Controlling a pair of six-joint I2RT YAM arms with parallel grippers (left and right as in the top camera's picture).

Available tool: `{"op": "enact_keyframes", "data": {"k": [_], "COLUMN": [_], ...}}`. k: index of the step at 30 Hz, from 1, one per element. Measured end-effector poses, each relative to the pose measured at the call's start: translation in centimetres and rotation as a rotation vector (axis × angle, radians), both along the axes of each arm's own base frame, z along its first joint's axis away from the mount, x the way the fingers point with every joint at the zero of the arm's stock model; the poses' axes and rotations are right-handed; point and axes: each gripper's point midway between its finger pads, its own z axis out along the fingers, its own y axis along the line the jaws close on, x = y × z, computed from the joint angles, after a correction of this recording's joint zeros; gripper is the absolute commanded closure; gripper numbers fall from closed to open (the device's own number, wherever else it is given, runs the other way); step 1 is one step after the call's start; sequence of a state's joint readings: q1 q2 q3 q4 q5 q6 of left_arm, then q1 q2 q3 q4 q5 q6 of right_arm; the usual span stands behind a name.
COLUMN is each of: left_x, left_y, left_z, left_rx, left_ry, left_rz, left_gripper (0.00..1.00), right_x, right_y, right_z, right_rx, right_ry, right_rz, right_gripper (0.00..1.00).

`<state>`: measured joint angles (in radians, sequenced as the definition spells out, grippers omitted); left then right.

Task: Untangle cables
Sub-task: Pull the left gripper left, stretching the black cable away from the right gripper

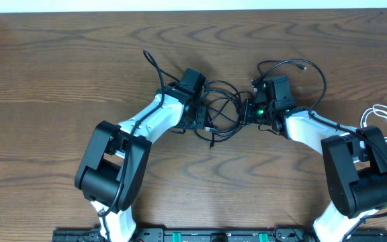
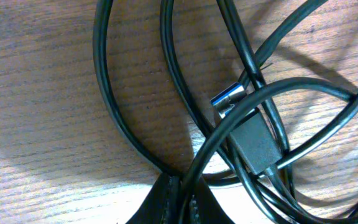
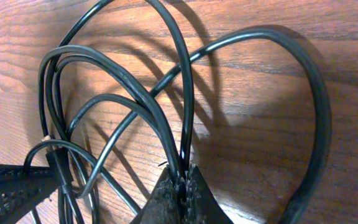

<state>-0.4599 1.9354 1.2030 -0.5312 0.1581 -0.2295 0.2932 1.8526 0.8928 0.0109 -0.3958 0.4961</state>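
Both left hand (image 2: 178,191) and right hand (image 3: 182,186) pinch strands of the black cables (image 1: 224,107); draw apart slowly, without tightening loops.

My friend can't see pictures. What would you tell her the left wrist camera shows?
Tangled black cables loop across a brown wooden table, seen very close. A black plug with a shiny silver tip lies in the middle. At the bottom edge the left claw is shut on the cables.
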Motion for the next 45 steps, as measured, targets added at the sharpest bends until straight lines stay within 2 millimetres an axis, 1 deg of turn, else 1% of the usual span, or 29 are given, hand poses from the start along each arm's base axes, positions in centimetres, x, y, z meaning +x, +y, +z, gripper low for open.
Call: {"op": "enact_keyframes", "data": {"k": [4, 5, 7, 9, 11, 12, 16, 18, 21, 24, 27, 29, 31, 34, 36, 38, 40, 42, 45], "left_x": [0.0, 0.0, 0.3, 0.7, 1.1, 1.3, 1.6, 1.3, 0.6, -0.2, -1.0, -1.5, -2.0, -2.9, -3.7, -4.7, -5.8, -6.7, -7.8], "left_y": [0.0, 0.0, -0.1, -0.2, -0.3, -0.1, 0.9, 1.5, 2.2, 2.5, 2.9, 3.2, 3.4, 3.9, 4.3, 4.9, 5.8, 6.8, 8.6], "left_z": [0.4, 0.8, 2.4, 4.8, 7.9, 9.9, 16.1, 18.8, 22.4, 25.0, 27.1, 28.7, 30.3, 33.4, 36.1, 38.6, 40.7, 42.3, 43.8], "left_rx": [-0.003, -0.005, -0.022, -0.049, -0.087, -0.111, -0.186, -0.223, -0.273, -0.313, -0.347, -0.372, -0.402, -0.468, -0.524, -0.576, -0.609, -0.629, -0.628], "left_ry": [-0.003, -0.011, -0.046, -0.1, -0.172, -0.215, -0.356, -0.415, -0.496, -0.555, -0.605, -0.645, -0.69, -0.775, -0.851, -0.925, -0.994, -1.05, -1.117], "left_rz": [0.007, 0.007, 0.011, 0.023, 0.043, 0.063, 0.141, 0.175, 0.204, 0.212, 0.22, 0.222, 0.225, 0.24, 0.247, 0.264, 0.282, 0.309, 0.368], "left_gripper": [0.92, 0.93, 0.92, 0.92, 0.92, 0.92, 0.93, 0.93, 0.93, 0.93, 0.93, 0.93, 0.92, 0.92, 0.92, 0.92, 0.93, 0.92, 0.92], "right_x": [0.0, 0.0, 0.0, 0.0, 0.0, 0.1, 0.1, 0.1, 0.1, 0.0, 0.1, 0.2, 0.3, 0.4, 0.5, 0.6, 0.7, 0.7, 0.8], "right_y": [0.0, 0.0, 0.0, 0.0, -0.1, -0.1, -0.1, -0.1, -0.1, 0.0, 0.0, -0.3, -0.5, -1.0, -1.2, -1.4, -1.6, -1.7, -2.0], "right_z": [0.0, 0.0, 0.0, 0.0, 0.0, 0.0, 0.0, 0.0, 0.0, 0.0, -0.1, -0.2, -0.3, -0.5, -0.5, -0.6, -0.5, -0.6, -0.6], "right_rx": [-0.001, -0.002, -0.002, -0.003, -0.006, -0.008, -0.01, -0.009, -0.01, -0.01, -0.018, -0.036, -0.05, -0.072, -0.082, -0.094, -0.105, -0.113, -0.125], "right_ry": [-0.002, -0.002, -0.002, -0.002, -0.004, -0.004, -0.005, -0.005, -0.005, -0.005, -0.007, -0.014, -0.018, -0.019, -0.021, -0.024, -0.026, -0.027, -0.032], "right_rz": [0.003, 0.003, 0.003, 0.002, 0.0, -0.002, -0.003, -0.003, -0.002, 0.0, -0.003, -0.01, -0.019, -0.033, -0.04, -0.049, -0.057, -0.062, -0.072], "right_gripper": [0.99, 0.99, 0.99, 0.99, 0.99, 0.99, 0.99, 0.99, 0.99, 0.98, 0.84, 0.79, 0.76, 0.73, 0.73, 0.73, 0.72, 0.72, 0.71]}}
